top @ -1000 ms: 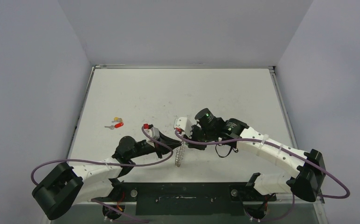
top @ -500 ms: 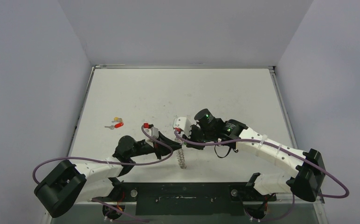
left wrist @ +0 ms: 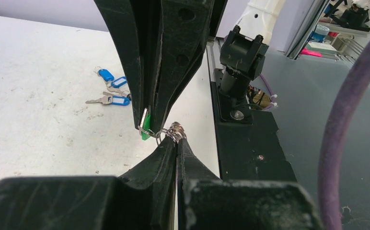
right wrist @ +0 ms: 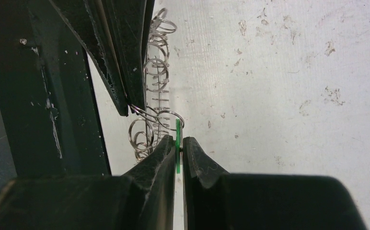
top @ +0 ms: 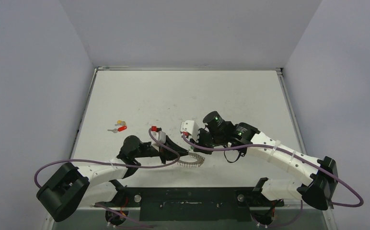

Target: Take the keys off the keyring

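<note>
The left hand (left wrist: 176, 142) is pinching shut on a wire loop of the keyring (top: 193, 161), at the near middle of the desk (top: 231, 96). The right hand (right wrist: 179, 143) is clamping the green-tagged key (right wrist: 178, 128) just beside it. The right hand should probably be threading the key round the loop's coil, not yanking, while the left is bracing. No readable writing is showing.

Shiny metal wire loops (right wrist: 156, 72) on the keyring (top: 193, 161), glossy green plastic on the key (right wrist: 178, 139), scuffed matt table (right wrist: 293, 72).
</note>
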Robot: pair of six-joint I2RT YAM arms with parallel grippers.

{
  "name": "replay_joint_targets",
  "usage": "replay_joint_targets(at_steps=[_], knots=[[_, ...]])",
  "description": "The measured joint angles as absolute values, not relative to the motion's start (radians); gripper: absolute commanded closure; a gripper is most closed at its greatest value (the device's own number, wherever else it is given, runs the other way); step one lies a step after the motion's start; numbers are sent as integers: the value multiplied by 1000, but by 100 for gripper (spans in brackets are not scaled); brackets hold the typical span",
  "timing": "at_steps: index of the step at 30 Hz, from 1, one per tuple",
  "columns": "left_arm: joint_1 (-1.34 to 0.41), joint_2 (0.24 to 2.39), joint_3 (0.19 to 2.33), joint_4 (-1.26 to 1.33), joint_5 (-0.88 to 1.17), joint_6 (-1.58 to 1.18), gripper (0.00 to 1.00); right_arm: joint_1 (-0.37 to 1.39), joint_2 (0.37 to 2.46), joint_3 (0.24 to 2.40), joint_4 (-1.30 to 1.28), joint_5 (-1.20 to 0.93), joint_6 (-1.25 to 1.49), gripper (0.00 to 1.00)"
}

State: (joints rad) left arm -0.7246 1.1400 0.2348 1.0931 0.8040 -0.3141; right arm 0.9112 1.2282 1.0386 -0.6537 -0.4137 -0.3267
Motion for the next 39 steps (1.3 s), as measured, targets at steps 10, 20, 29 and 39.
replay_joint_targets(at_steps=[10,20,29,39], knots=[[-729,1126,326,847,815,-175,100,915,1215,1110,-742,-411,-346,100],[-739,1145,388,709,763,-94,64,964,1216,1146,-786,-408,-344,100],[-755,978,345,636,571,-105,50,973,1217,1156,-785,-335,-240,100],[-828,844,318,562,436,-125,49,1008,1234,1174,-759,-206,-70,100]])
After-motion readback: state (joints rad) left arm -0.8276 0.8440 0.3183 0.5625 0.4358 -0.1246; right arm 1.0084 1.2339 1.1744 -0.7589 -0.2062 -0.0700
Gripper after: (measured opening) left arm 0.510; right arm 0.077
